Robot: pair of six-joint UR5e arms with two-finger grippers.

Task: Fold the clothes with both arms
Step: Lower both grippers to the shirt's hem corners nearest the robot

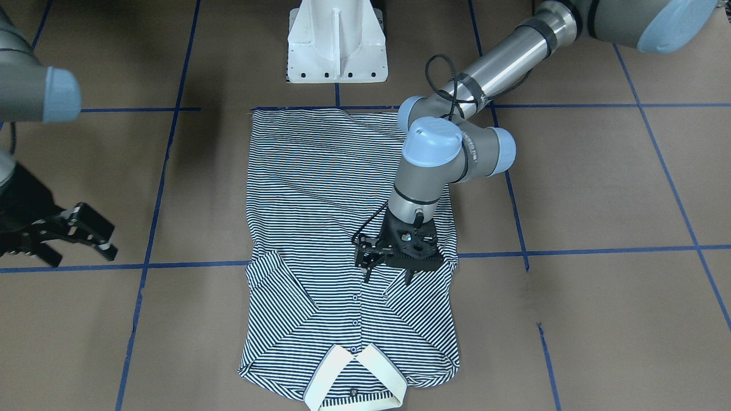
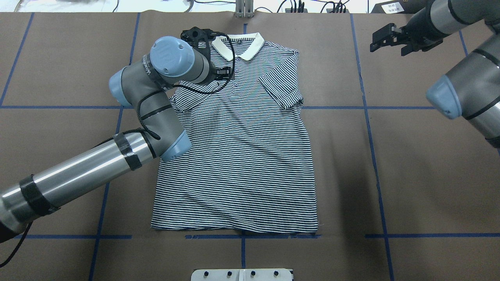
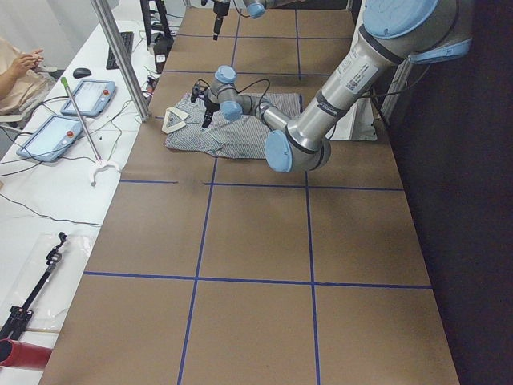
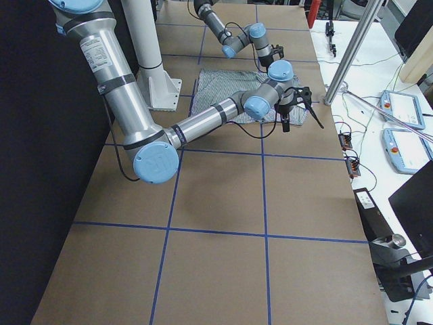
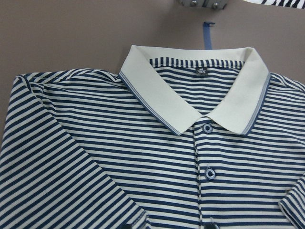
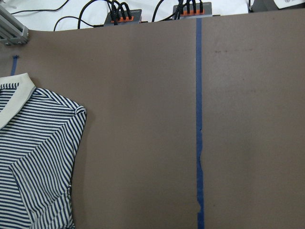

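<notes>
The brown table [image 2: 410, 164], gridded with blue tape, carries the polo shirt [image 2: 242, 156] flat and face up in the middle, hem near the robot and collar at the far edge. That square lay probably suits folds made along straight lines. The left arm [image 2: 78, 179] reaches across the shirt's left side, while the right arm [image 2: 468, 89] is drawn well off to the right over bare table, apparently to leave room. The left gripper [image 1: 388, 273] hangs over the left chest with its fingers spread and nothing between them, pointing down. The right gripper [image 2: 390, 42] looks spread and empty as well. Both sleeves lie turned in over the chest, the right sleeve [image 2: 281, 88] plainly so, which narrows the body for a lengthwise fold. The white collar [image 5: 190, 90] and the buttons [image 5: 208, 128] sit neat and closed.
</notes>
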